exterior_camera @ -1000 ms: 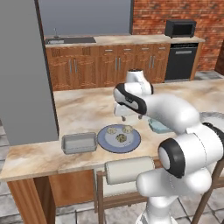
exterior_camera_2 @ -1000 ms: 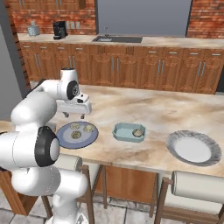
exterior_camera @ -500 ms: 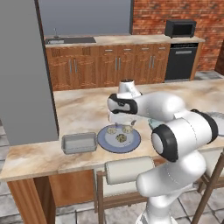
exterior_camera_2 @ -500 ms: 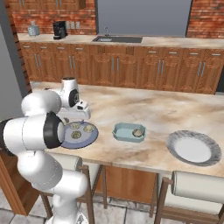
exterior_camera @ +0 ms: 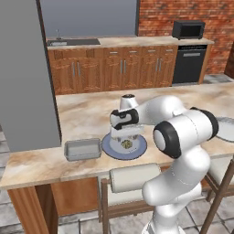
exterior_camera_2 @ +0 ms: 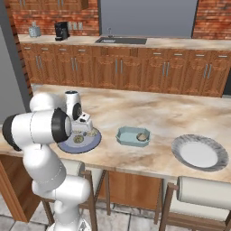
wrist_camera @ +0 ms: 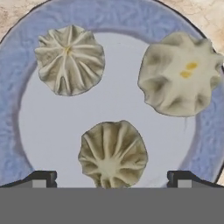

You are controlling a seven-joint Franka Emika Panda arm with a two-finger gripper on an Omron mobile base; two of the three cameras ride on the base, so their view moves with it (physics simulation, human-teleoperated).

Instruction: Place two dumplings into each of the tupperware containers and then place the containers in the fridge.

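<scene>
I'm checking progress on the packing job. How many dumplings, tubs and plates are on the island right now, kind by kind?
Dumplings on the blue-grey plate: 3
Dumplings in the teal tub: 1
Tubs: 2, teal and grey tub
Plates: 2, blue-grey and white plate
Total: 8

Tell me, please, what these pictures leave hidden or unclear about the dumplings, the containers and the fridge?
- Blue-grey plate, left base view: the gripper covers most dumplings.
- Nearest dumpling, hand view: its lower edge is cut off.
- Teal container, left base view: the arm hides the contents.
- Fridge, left base view: the edge cuts it off.
</scene>
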